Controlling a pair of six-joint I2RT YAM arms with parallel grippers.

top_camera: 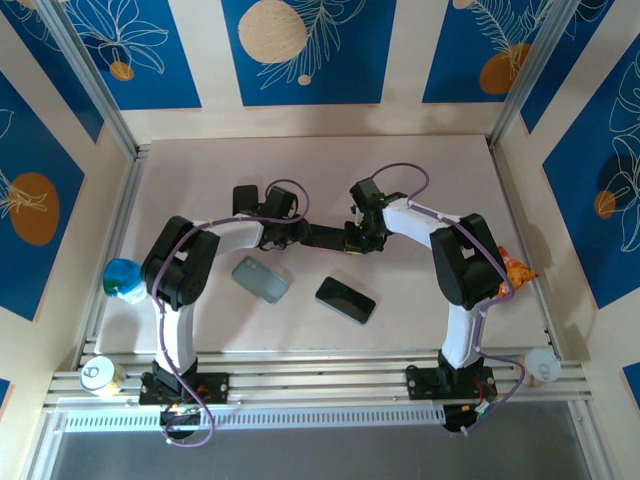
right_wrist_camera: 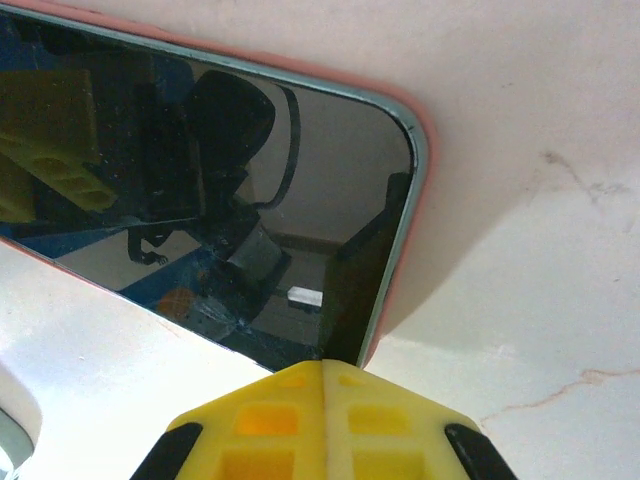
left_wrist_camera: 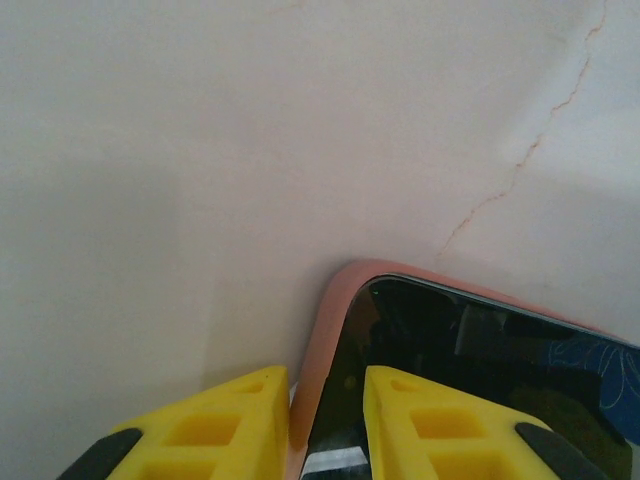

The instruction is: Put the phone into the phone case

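Pink case (left_wrist_camera: 320,340) looks soft, grippy; phone (right_wrist_camera: 200,150) glass slick, fragile I reckon, hold by edges. My left jaws narrow, pinching case rim; right jaws closed, empty.

No brand, label or number reads clearly on any surface. The can lid (top_camera: 100,374) at the counter's near-left corner bears a dark mark, possibly a numeral, too small to read.

The far table (top_camera: 300,160) is open to me. A blue-grey phone case (top_camera: 260,279) and a black phone (top_camera: 345,299) crowd the near side.
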